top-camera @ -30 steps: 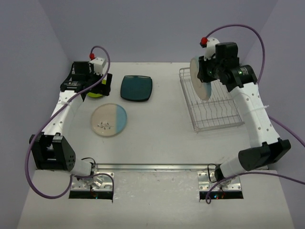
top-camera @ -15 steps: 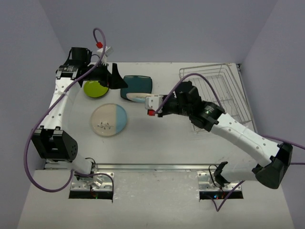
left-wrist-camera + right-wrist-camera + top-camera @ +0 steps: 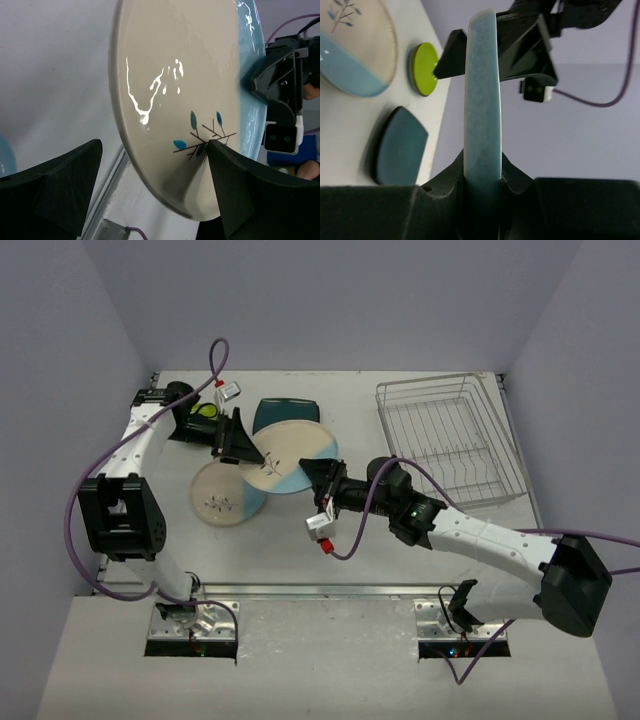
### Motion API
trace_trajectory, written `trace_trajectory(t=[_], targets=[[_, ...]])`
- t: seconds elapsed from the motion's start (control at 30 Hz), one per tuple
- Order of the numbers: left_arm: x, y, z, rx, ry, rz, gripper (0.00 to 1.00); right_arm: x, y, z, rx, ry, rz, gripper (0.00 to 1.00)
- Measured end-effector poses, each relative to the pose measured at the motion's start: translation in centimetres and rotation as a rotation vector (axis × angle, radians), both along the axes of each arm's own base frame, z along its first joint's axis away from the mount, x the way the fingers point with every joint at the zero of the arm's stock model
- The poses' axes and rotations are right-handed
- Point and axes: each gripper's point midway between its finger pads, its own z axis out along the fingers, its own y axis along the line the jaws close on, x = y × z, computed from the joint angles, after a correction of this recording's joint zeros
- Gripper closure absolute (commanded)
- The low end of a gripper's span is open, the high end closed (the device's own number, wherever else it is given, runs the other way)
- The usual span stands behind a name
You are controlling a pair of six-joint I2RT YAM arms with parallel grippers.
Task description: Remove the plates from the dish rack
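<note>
A round cream-and-light-blue plate with a leaf sprig hangs tilted above the table's middle. My right gripper is shut on its light-blue rim; the right wrist view shows that rim edge-on between the right gripper's jaws. My left gripper is open and straddles the opposite cream edge. Its right finger is against the plate's face by the sprig, and its left finger stands well apart. The silver wire dish rack at the right holds no plates.
A second cream-and-blue plate lies flat below the held one. A lime-green plate sits at the far left, partly under my left arm. A dark teal plate lies behind the held plate. Purple cables trail from both arms.
My right arm has carried the plate from the rack to the table's middle-left. My left gripper has swung from the green plate to this plate's rim, its jaws narrowing slightly.
</note>
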Motion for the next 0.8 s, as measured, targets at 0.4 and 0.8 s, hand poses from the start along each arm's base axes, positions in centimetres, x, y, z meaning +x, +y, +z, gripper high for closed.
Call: trace_trajectory(t=[0.4,0.8], targets=[[-1.3,-1.1,1.9,-0.183,0.080,-0.007,0.84,-1.8,0.3,-0.9,0.030,-0.182,0.094,1.00],[-1.4,1.5,0.9,-0.219,0.127,0.099,1.00,-1.4,0.8,-1.8,0.033,-0.257,0.081,0.09]])
